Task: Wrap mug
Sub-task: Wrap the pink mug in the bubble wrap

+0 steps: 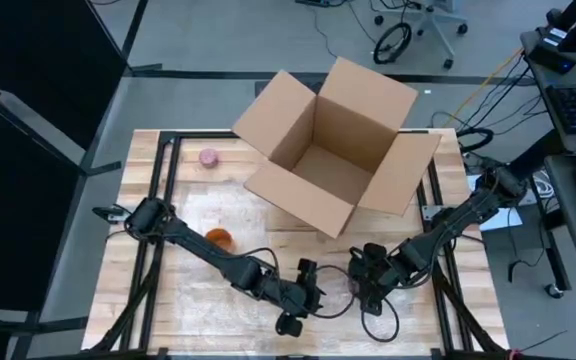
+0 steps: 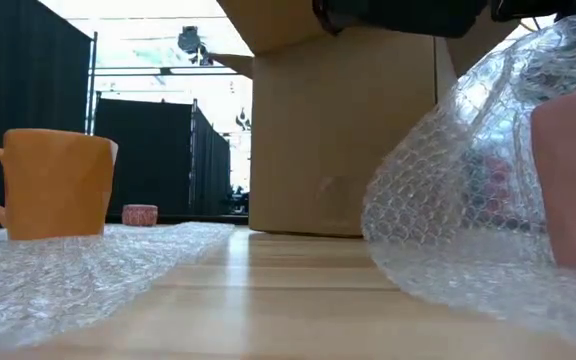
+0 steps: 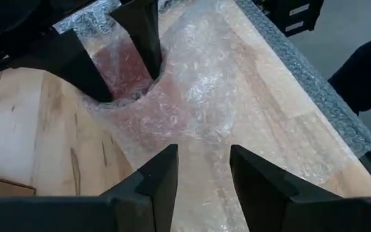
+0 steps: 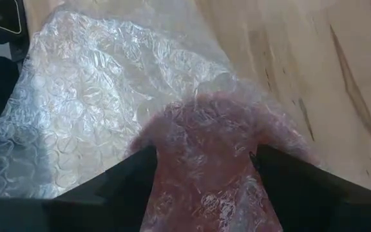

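Observation:
A pink mug (image 2: 573,185) stands near the table's front edge under a clear sheet of bubble wrap (image 2: 448,200). My right gripper (image 1: 361,272) is open in its mouth, pushing the wrap in. My left gripper (image 1: 303,290) hangs just to its left, open, with its fingers over the flat part of the bubble wrap (image 3: 230,96) and nothing between them. An orange mug (image 1: 218,237) stands upright on the wrap farther left. My right gripper has its two fingers inside the pink mug's mouth, with the bubble wrap between fingers and mug. The fingers come slanting down from the table's right. The wrap drapes slack over the mug and spreads onto the table.
A large open cardboard box (image 1: 333,150) stands at the table's far middle, its flaps spread. A small pink round thing (image 1: 209,157) lies at the far left. Black rails (image 1: 163,180) run along the table's sides.

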You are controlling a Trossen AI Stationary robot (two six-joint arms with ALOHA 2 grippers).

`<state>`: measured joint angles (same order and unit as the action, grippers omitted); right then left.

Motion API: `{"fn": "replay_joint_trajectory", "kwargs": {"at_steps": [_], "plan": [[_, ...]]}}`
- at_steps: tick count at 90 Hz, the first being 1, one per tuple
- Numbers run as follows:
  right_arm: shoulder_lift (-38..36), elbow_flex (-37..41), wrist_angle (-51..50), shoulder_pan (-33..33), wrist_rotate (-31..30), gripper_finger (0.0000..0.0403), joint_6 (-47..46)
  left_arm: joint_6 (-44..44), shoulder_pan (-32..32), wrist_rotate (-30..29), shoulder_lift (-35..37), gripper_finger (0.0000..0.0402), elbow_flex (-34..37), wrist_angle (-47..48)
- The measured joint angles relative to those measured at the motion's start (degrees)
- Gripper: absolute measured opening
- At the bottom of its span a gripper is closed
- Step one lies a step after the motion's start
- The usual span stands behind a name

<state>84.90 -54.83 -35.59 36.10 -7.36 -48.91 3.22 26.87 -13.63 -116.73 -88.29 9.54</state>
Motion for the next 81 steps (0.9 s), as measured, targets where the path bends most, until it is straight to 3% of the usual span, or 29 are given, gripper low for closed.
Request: {"fn": "replay_joint_trajectory", "kwargs": {"at_steps": [81], "plan": [[-1.66, -0.04, -5.60, 0.62, 1.49, 0.0258, -1.52, -1.22, -0.01, 0.15, 0.01, 0.0131, -0.04, 0.00]]}}
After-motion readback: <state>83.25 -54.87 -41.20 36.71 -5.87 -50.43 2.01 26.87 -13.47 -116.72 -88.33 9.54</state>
